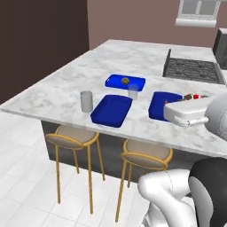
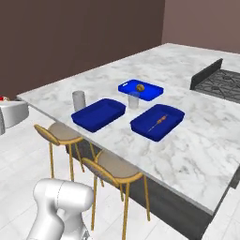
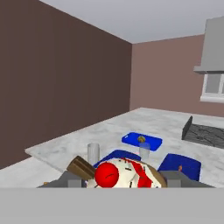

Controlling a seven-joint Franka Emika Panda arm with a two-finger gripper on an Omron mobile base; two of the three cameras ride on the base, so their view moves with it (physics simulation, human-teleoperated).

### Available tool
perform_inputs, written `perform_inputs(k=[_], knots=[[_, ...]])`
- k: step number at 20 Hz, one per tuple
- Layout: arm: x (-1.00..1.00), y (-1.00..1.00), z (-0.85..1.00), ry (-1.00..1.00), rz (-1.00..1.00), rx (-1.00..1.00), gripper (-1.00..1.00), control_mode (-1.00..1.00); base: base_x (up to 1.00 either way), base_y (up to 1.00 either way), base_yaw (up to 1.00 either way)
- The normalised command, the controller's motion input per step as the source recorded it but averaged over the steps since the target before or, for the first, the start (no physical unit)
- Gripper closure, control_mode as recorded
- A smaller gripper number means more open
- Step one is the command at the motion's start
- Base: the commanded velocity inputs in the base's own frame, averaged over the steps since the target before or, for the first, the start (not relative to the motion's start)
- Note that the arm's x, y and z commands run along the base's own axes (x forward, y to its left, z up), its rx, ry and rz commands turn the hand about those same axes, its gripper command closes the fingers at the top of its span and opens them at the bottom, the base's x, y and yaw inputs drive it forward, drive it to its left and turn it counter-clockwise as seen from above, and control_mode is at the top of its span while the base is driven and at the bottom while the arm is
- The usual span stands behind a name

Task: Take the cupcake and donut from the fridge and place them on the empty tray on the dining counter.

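- Gripper [image 3: 122,180]: hand view has the cupcake [image 3: 124,174] wedged between the two dark fingertips, fingers closed on it. Red topping faces the camera, brown wrapper sticks out to one side, so it seems to sit tilted in the grip. Risk: a skewed hold on a small soft item could let it slip or roll out during the carry.
- Left base view: the hand hangs in the air off the stool-side edge of the dining counter [image 1: 66,84], a speck of red and white at its tip. Risk: a drop here would land on the floor or the stools [image 1: 73,137], not the top.
- Nearest target: the empty tray [image 1: 111,110] lies close to the stool-side edge, plain blue, nothing in it. Its low rim could catch a low approach and shove the tray.
- Grey glass [image 1: 86,101] stands just beside that tray, towards the counter's left corner. A wide swing of the arm might knock it over.
- Second glass [image 2: 134,100], clear, stands just past the tray's far end; overshooting could tip it.
- Tray with a thin brown-orange item [image 2: 157,121] sits beside the empty one on the right. Risk: mistaking it for the target.
- Further in, a tray with a small brown round piece [image 1: 125,82]; same mix-up risk.
- Far corner: dark hob [image 1: 191,69], well apart from the work.
- Donut: not spotted on the counter; by my reckoning that fetch is not yet done.
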Motion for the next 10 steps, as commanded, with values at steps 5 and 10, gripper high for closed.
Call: perform_inputs(k=[5, 10], knots=[[0.0, 0.0, 0.0, 0.0, 0.0, 0.0, 1.0, 1.0, -0.84, 1.0, 0.01], [0.0, 0.0, 0.0, 0.0, 0.0, 0.0, 1.0, 1.0, 0.86, 0.71, -0.14]])
